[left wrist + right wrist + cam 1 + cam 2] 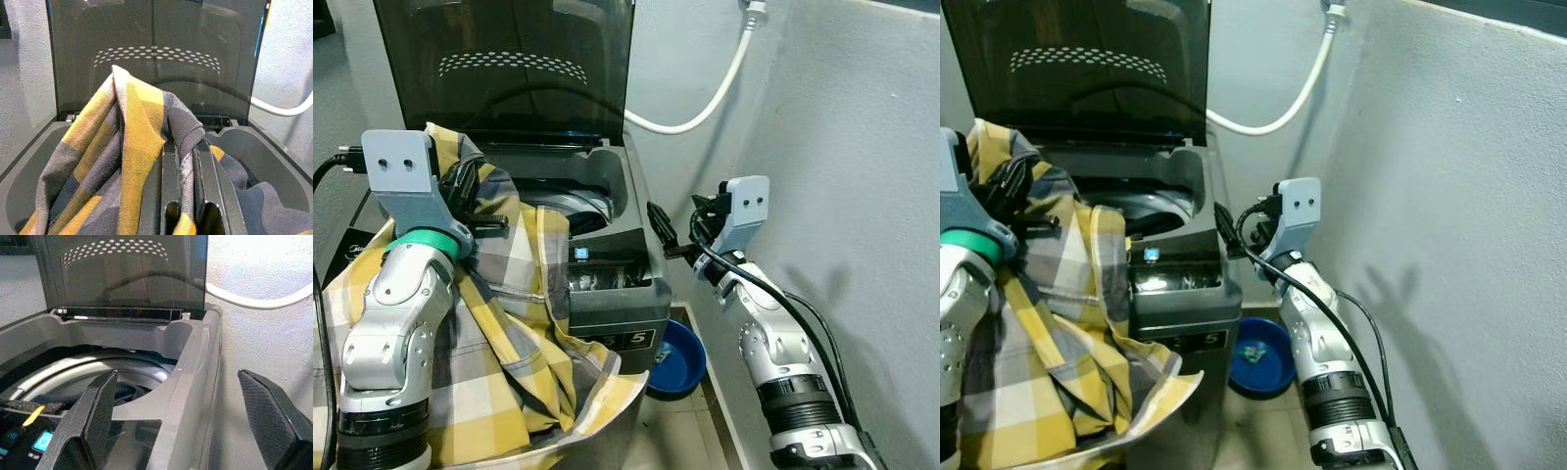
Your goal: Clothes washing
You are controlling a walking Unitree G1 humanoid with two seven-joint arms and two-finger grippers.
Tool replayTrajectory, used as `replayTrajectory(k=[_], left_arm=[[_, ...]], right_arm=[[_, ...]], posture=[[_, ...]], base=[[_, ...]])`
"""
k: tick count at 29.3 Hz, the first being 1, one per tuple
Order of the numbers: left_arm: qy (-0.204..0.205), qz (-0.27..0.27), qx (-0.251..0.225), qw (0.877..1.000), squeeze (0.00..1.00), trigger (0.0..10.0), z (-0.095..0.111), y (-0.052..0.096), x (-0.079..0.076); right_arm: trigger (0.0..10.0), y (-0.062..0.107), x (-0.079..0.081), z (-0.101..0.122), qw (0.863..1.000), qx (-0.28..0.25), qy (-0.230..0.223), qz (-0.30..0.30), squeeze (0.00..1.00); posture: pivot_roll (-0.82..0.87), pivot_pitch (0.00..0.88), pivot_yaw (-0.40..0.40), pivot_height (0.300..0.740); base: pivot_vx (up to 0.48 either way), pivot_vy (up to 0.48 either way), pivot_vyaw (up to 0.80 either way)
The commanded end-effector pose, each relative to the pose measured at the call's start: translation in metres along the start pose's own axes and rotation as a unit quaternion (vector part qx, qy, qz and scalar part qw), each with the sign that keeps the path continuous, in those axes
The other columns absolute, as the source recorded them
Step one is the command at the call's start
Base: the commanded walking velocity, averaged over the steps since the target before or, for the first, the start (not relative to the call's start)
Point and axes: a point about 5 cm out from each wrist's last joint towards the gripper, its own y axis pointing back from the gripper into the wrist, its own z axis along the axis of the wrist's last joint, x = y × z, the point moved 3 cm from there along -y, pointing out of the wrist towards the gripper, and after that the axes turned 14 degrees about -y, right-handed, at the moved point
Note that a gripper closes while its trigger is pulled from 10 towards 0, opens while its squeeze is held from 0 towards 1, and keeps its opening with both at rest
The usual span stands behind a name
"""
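Observation:
A yellow, grey and white checked shirt (509, 333) hangs over the front left of the grey top-loading washing machine (626, 294), whose dark lid (509, 59) stands raised. My left gripper (470, 196) is shut on a bunched fold of the shirt (142, 147) just above the drum opening (578, 201). Off the machine's right side, my right gripper (661, 230) stands open, its fingers (93, 421) straddling the right rim (195, 377). Dark laundry (122, 391) lies in the drum.
A white hose (710, 98) runs along the grey wall behind the machine. On the floor by the machine's right front corner sits a blue basin (675, 357). The side wall (862, 196) stands close to my right arm.

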Motion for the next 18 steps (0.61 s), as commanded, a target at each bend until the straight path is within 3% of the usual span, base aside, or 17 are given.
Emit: replayTrajectory(k=[1,8,18], left_arm=[[0.007,0.006,-0.036,0.999,0.00,10.0,0.0149,-0.0012,0.0018],[0.007,0.010,-0.038,0.999,0.00,10.0,0.0159,-0.0008,0.0038],[0.010,0.012,-0.040,0.999,0.00,10.0,0.0161,-0.0010,0.0053]], right_arm=[[10.0,0.0010,0.0024,-0.0002,1.000,0.001,0.015,0.010,0.00],[10.0,0.0007,0.0111,-0.0004,0.999,-0.003,0.032,0.034,0.00],[10.0,0.0011,0.0104,-0.0022,0.999,0.000,0.011,0.034,0.00]], posture=[[0.03,0.069,-0.017,0.740],[0.03,0.069,-0.018,0.740],[0.03,0.069,-0.019,0.740]], base=[[0.000,0.000,0.80],[0.175,0.000,0.74],[0.250,0.000,0.00]])
